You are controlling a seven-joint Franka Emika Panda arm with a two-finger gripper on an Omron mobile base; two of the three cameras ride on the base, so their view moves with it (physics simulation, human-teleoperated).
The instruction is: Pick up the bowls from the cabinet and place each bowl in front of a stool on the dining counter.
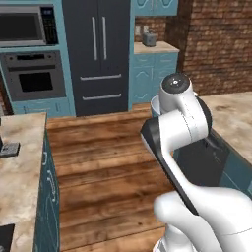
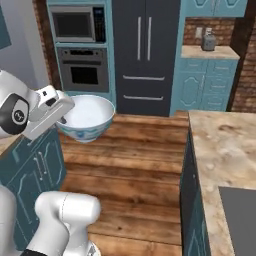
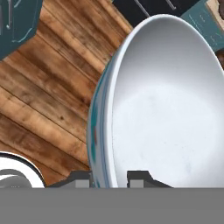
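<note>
My gripper (image 3: 109, 179) is shut on the rim of the white bowl (image 3: 166, 109), one finger inside and one outside. The bowl has a blue pattern on its outer wall and is empty. In the right base view the bowl (image 2: 86, 117) hangs upright over the wooden floor, well above it, held at its left rim by my gripper (image 2: 61, 114). A beige marbled stone counter (image 2: 225, 145) with a dark inset, which I take for the dining counter, lies to the right of the bowl, apart from it. The stools are out of view.
A second stone-topped teal unit (image 1: 22, 162) stands at the left, with a wide strip of wooden floor (image 1: 103, 162) between the two counters. At the back are a dark fridge (image 2: 145, 50), an oven and microwave (image 2: 80, 47), and shut teal wall cabinets (image 2: 215, 6).
</note>
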